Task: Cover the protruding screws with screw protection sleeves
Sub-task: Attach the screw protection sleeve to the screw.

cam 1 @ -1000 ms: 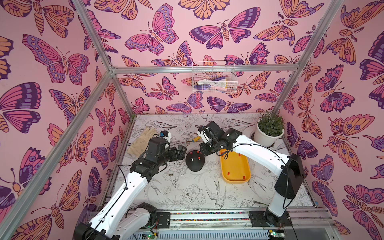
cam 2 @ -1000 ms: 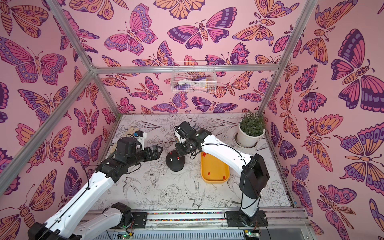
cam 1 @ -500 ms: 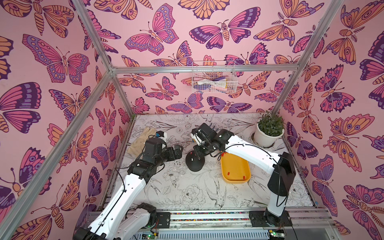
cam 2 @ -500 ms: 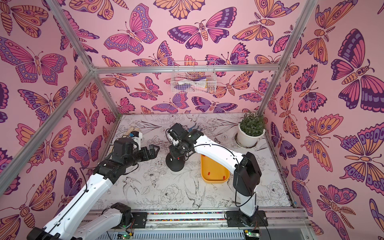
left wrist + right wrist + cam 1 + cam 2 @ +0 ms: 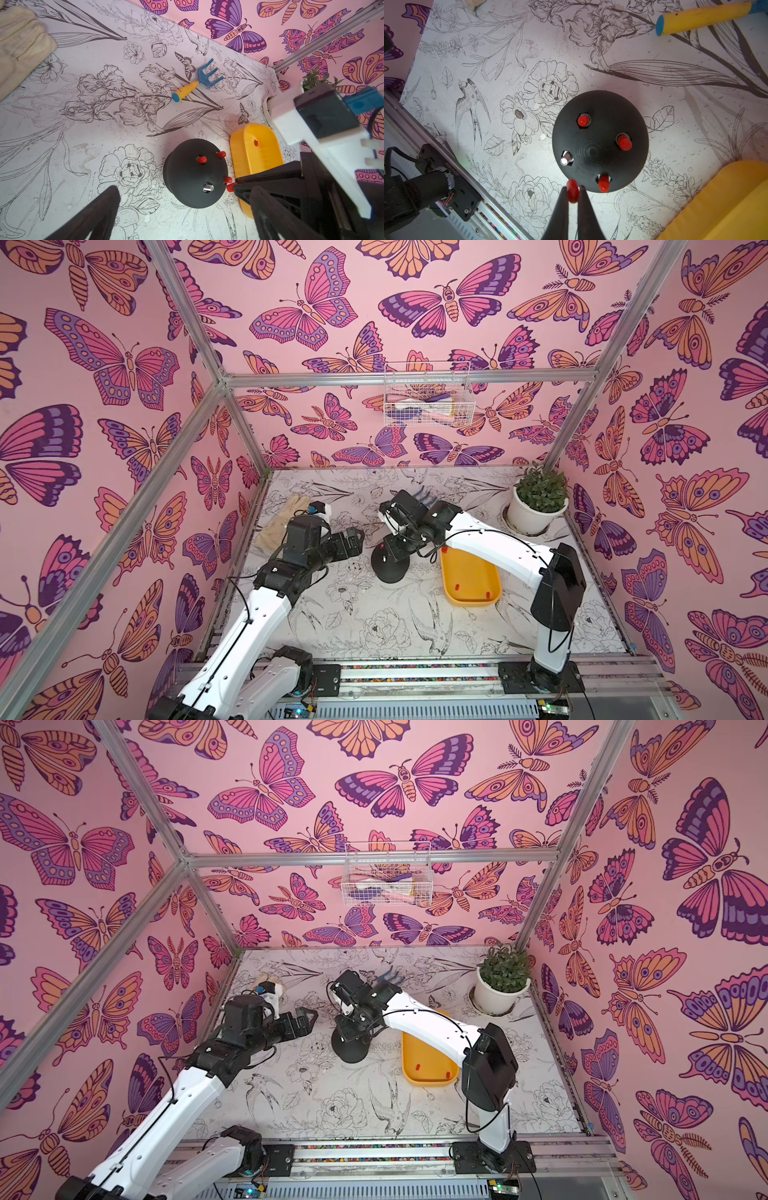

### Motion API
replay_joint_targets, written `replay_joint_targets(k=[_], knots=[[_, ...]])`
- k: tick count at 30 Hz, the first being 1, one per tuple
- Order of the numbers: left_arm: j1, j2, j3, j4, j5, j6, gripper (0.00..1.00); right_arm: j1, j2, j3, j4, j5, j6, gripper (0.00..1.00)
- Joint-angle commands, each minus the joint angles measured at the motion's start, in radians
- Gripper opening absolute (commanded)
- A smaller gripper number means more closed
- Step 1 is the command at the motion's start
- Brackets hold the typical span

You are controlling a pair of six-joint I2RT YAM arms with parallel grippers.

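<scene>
The black dome (image 5: pixel 600 141) stands on the mat, seen in both top views (image 5: pixel 390 568) (image 5: pixel 351 1048). Of the protruding screws, one silvery stud (image 5: pixel 565 161) (image 5: pixel 208 188) is bare; three others wear red screw protection sleeves (image 5: pixel 583 121) (image 5: pixel 624 143) (image 5: pixel 603 185). My right gripper (image 5: pixel 572 188) (image 5: pixel 399 549) is shut on another red sleeve (image 5: pixel 572 194), just off the dome's edge near the bare stud. My left gripper (image 5: pixel 185 188) (image 5: pixel 353 537) hangs open beside the dome, holding nothing. Loose sleeves (image 5: pixel 457 586) (image 5: pixel 256 143) lie in the yellow tray (image 5: pixel 496 576).
A potted plant (image 5: pixel 538 506) stands at the back right. A blue-and-yellow hand rake (image 5: pixel 197 83) lies behind the dome, and a beige glove (image 5: pixel 282 518) at the back left. A wire basket (image 5: pixel 428 400) hangs on the back wall. The arms' rail (image 5: pixel 415 672) runs along the front.
My right gripper has moved left from the tray's end and come down by the dome, still shut on the sleeve. The left arm has barely moved.
</scene>
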Motion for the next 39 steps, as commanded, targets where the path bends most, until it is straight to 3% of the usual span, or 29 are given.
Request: replay_joint_targets(k=[1,39], knots=[[0.008,-0.015,-0.019,0.011,0.011,-0.005,1.00,0.008,0.026,0.025,-0.006,0.009,-0.005,0.11],[0.009,-0.023,-0.019,0.006,0.007,0.001,1.00,0.009,0.071,0.056,0.002,-0.008,-0.007,0.11]])
